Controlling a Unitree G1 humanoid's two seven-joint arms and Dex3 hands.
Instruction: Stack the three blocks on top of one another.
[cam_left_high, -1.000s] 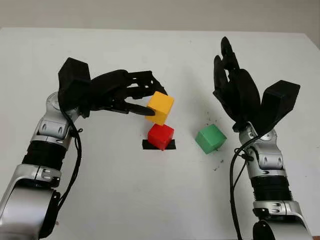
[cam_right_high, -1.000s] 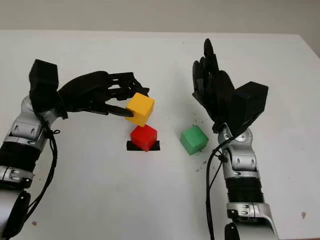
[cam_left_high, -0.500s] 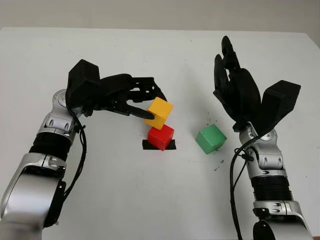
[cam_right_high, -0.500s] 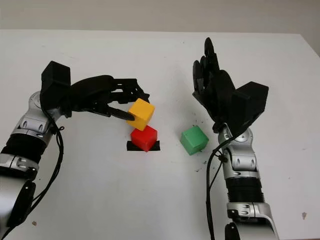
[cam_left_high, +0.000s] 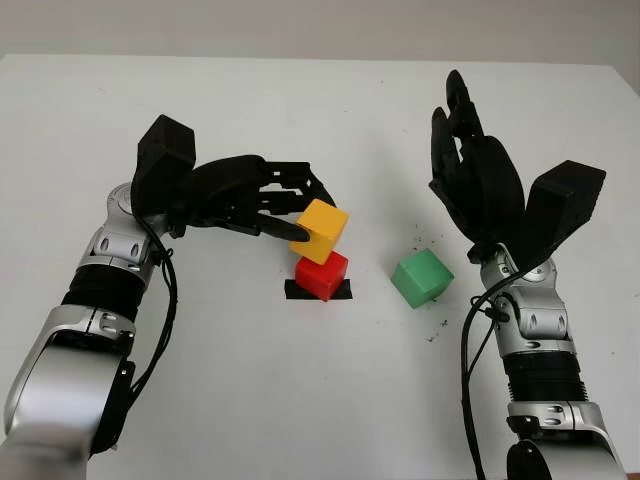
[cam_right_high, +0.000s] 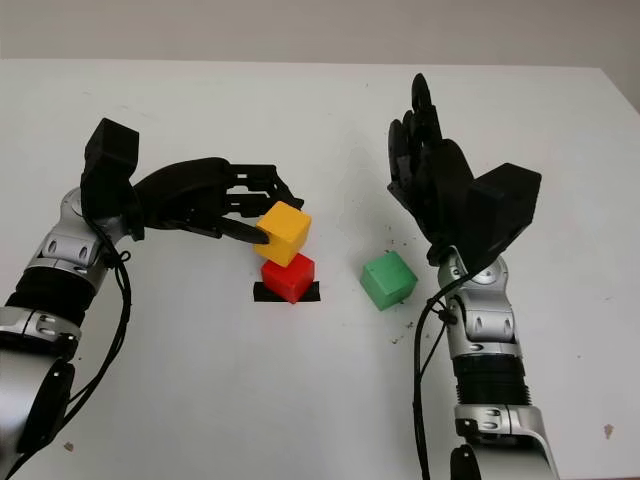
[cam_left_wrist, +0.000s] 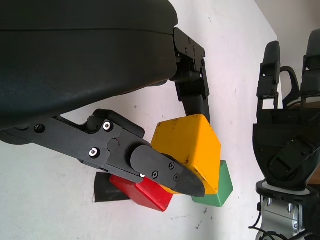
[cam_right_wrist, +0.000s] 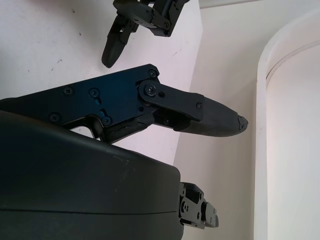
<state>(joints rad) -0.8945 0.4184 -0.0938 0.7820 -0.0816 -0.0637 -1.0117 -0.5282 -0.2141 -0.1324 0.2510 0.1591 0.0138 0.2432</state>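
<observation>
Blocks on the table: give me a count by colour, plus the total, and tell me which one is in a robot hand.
Yellow block: 1, gripped by the left robot hand, over the red one
Red block: 1, on the black patch
Green block: 1, alone on the table, below the open right robot hand
Total: 3

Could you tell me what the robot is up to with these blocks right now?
It is stacking blocks. The left hand grips the yellow block and holds it, tilted, right at the top of the red block, which sits on a black patch on the white table. The green block waits beside it. The right hand is open, raised above the table beyond the green block.
</observation>
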